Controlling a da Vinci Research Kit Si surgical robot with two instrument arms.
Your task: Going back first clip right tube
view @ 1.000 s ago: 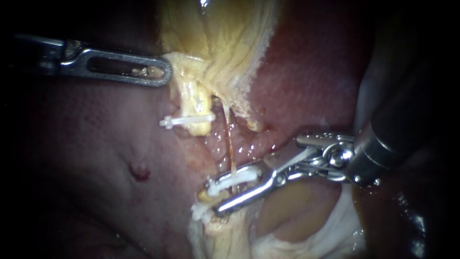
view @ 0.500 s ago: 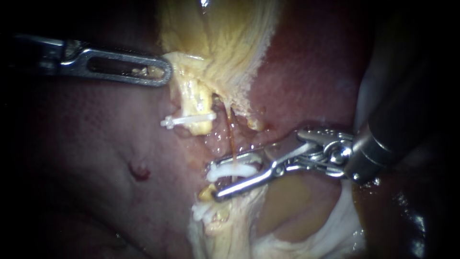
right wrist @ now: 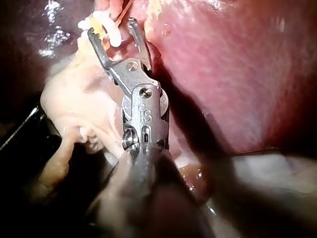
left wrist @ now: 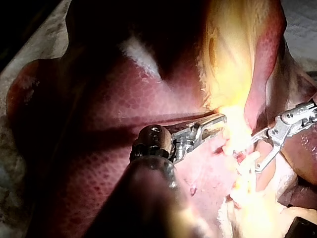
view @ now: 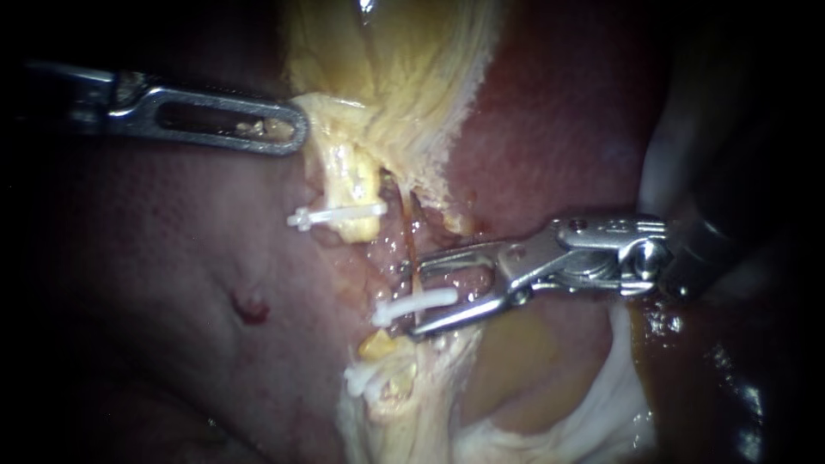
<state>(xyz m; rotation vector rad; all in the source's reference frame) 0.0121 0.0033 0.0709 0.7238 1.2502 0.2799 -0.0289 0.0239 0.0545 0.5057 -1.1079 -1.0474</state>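
R instrument (view: 411, 301): jaws apart, astride white clip (view: 418, 303) on thin right tube (view: 410, 245), not gripping. L instrument (view: 289, 129): jaws clamped on gallbladder (view: 387, 94) edge. 2nd clip (view: 335, 214) on left tube (view: 351, 176).

Liver (view: 172, 283): dark red, finely mottled; the bed around all the yellow tissue.
Red spot (view: 249, 308): small raw mark on the liver, well apart from the clips.
Gallbladder (view: 404, 77): pale yellow, fibrous; hangs from the top edge and narrows downward.
Thick yellow tube (view: 348, 176): runs down from the gallbladder's narrow end.
Upper white clip (view: 335, 215): lies crosswise on the thick yellow tube.
Lower white clip (view: 361, 378): on a pale yellow stump, partly hidden; its tube cannot be told.
Whitish tissue (view: 593, 412): soft folds beside the stump.
Wet patch (view: 739, 404): dark, glistening.
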